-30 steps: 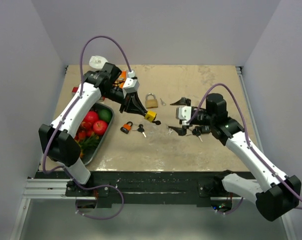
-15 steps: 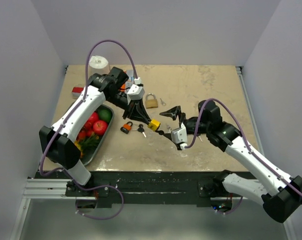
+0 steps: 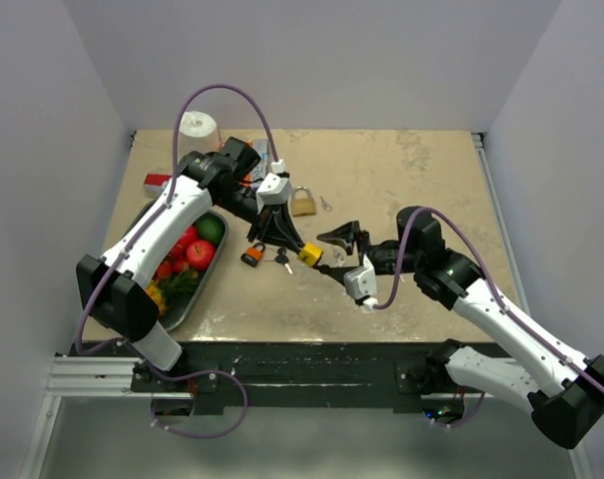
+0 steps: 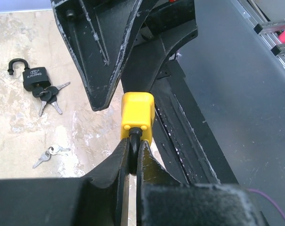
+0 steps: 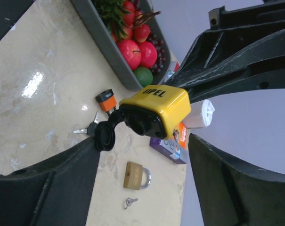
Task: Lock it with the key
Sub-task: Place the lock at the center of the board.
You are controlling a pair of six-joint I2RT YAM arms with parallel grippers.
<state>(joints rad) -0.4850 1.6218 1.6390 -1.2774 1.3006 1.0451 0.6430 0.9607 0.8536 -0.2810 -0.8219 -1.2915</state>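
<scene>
Okay, so the right arm has just edged in. A second ago it was already hanging close by, and now the right pincer [image 3: 331, 256] has slid in around the yellow padlock [image 5: 156, 110], one finger on each side. The fingers have started to narrow, but they're released for now, with clear air between them and the lock body. I don't see a key in there either. So this looks to me like a handover or a two-handed brace, not the actual locking yet.

The left pincer [image 4: 131, 155] is clenched on the padlock's dark shackle and holds it up off the desk, roughly mid-desk and a bit toward the front edge.

The lock itself is a chunky yellow block with "OPEL" on one face and a black underside. A little round black dust flap hangs loose there, so the keyway looks exposed. I can't tell from here whether the shackle is pushed home.

Other bits lie on the desk – a brass padlock [image 3: 302, 202] farther back, a small orange padlock [image 3: 253, 253] near the fruit tray [image 5: 102, 52], a black padlock [image 4: 35, 77] with keys attached, and some loose keys [image 4: 50, 154]. No idea which key fits the yellow one.
</scene>
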